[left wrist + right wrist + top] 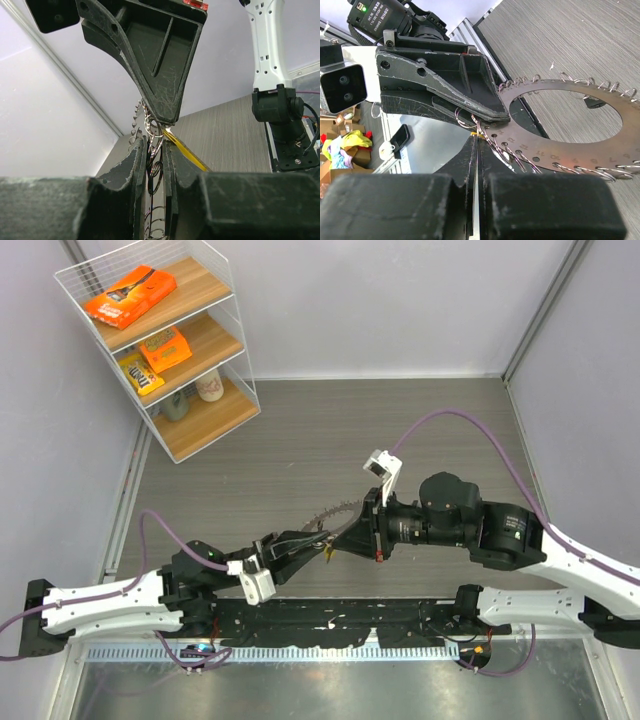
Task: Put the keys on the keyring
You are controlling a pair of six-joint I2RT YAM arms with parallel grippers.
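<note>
The keyring (pixel 570 145) (pixel 335 512) is a flat grey metal loop with an open centre, edged with several small wire rings. It is held above the table between both arms. My left gripper (pixel 154 142) is shut on wire rings at its rim, which show between the fingers (pixel 137 165). My right gripper (pixel 477 141) is shut on a brass-yellow key (pixel 186 151), whose edge shows at its fingertips (pixel 479 133). That tip touches the rings just past the left gripper (pixel 470 100). The key also shows in the top view (pixel 328 552). A small dark piece (pixel 592 102) sits at the loop's inner edge; I cannot tell what it is.
A white wire shelf (pixel 160 340) with snack packs stands at the far left corner. The arms' black base rail (pixel 330 620) runs along the near table edge, with a shiny metal strip (pixel 330 685) in front of it. Grey walls close in the table.
</note>
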